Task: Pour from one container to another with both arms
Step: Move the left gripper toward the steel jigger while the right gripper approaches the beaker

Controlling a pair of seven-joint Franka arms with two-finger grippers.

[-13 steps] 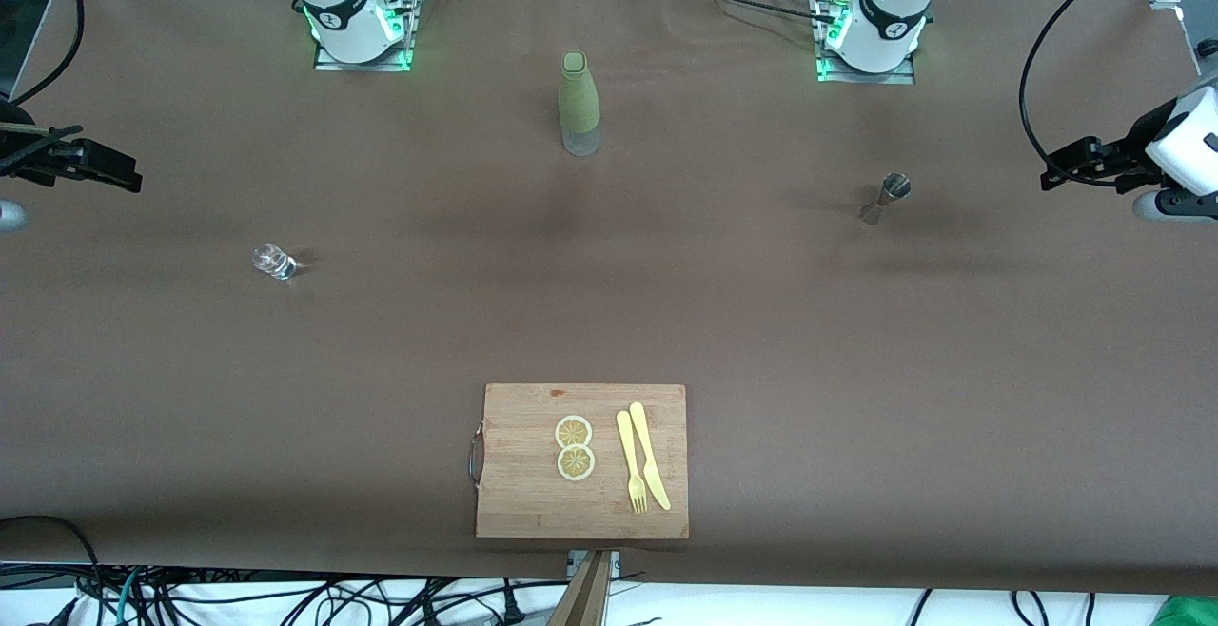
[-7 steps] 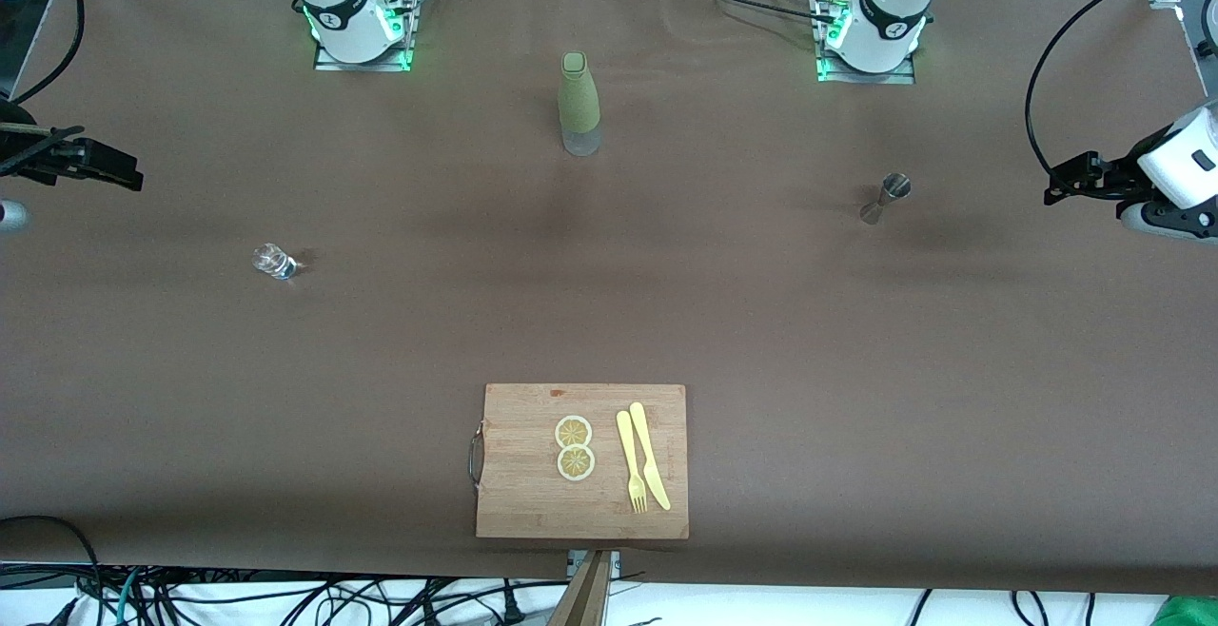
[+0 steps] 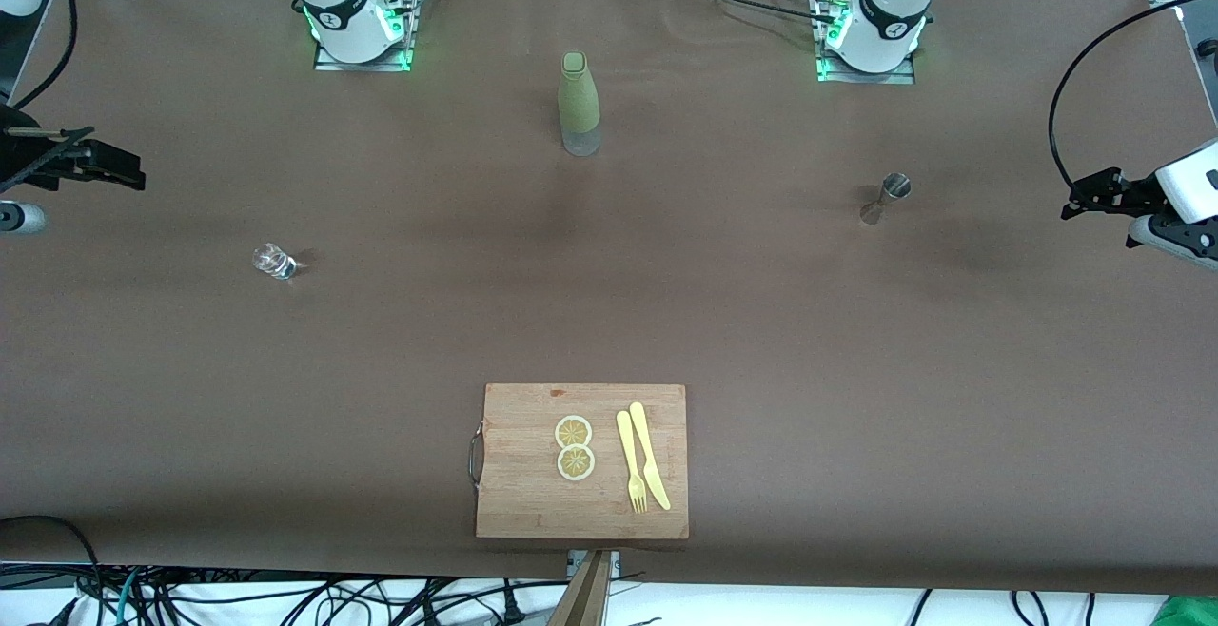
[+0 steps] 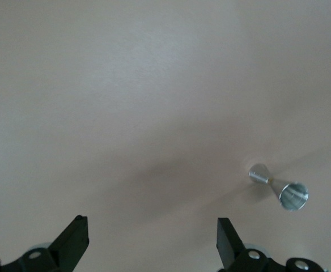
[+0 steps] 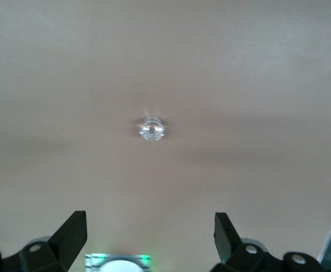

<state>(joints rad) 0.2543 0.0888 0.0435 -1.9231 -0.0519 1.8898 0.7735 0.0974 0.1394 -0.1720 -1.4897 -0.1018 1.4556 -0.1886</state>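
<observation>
Nothing is held yet, so the task appears to sit at its opening step: the reach for the two small vessels. The jigger (image 3: 888,198) stands upright on the brown tabletop (image 3: 609,303) toward the left arm's end, at about 2 o'clock from the cutting board (image 3: 582,460). The glass (image 3: 273,261) stands toward the right arm's end, at about 10 o'clock from the board, well apart from the jigger. The green bottle (image 3: 579,104) stands between the two bases, at 12 o'clock from the board, and has no part in the pour.

The left pincer (image 3: 1094,196) hangs over the tabletop's edge at the left arm's end, at roughly 3 o'clock from the jigger and well apart from it. Its wrist view shows its fingers (image 4: 75,241) spread wide with nothing between them, the jigger (image 4: 280,187) off to one side of their gap. The right pincer (image 3: 100,166) hangs over the other end, at about 10 o'clock from the glass; its fingers (image 5: 72,232) are likewise spread and empty, with the glass (image 5: 152,128) ahead of the gap.

The next move probably calls for each arm to come in over its vessel and line up. The left pincer would take the jigger at its narrow waist and the right the glass, both small and easily tipped.
</observation>
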